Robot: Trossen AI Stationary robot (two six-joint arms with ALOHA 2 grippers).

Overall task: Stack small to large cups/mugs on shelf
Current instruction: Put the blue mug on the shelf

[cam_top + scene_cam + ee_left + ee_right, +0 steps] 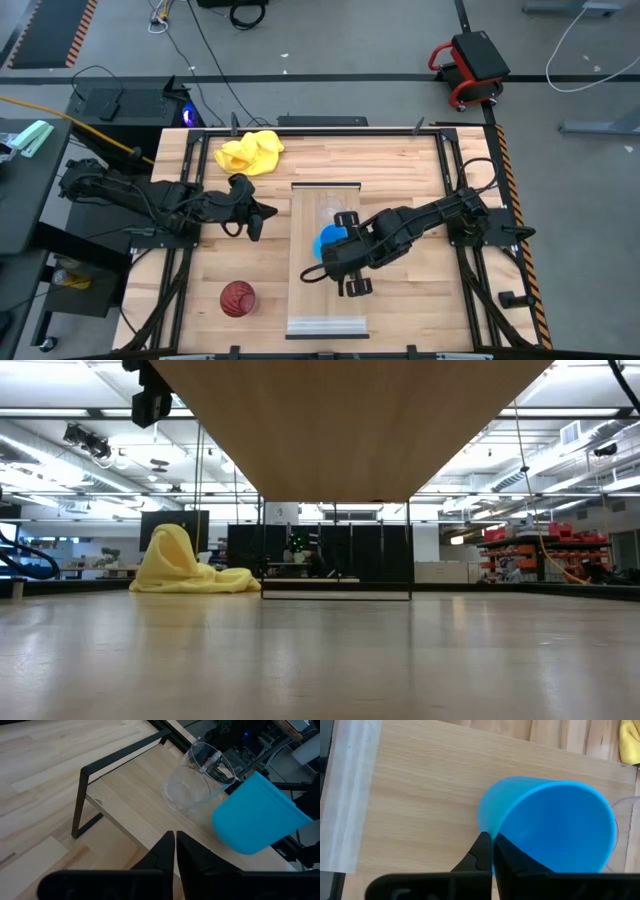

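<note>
Right gripper [322, 262] reaching over the middle of the shelf [325, 305], fingers [485, 851] pinched onto the rim of the blue mug [328, 240] and holding it tilted above the plank; in the right wrist view, rim clamped between the 2 dark fingers, mouth of the mug facing the camera.

Glass mug [344, 217] sitting on the shelf just beside the blue mug, at about 1 o'clock from it in the high view; whether touching it or apart, not clear.

Red ribbed cup [237, 298] standing on the tabletop [405, 180] at about 8 o'clock from the blue mug, well apart from the shelf's left edge.

Left gripper [256, 215] hovering over the tabletop at 9 o'clock from the glass mug, just off the shelf's left edge; fingers [170, 851] drawn almost together, holding nothing, pointing toward the 2 mugs in the left wrist view.

Yellow cloth [249, 152] lying crumpled near the table's far edge, at 11 o'clock from the shelf; showing in the low view as a heap beyond the shelf's underside.
</note>
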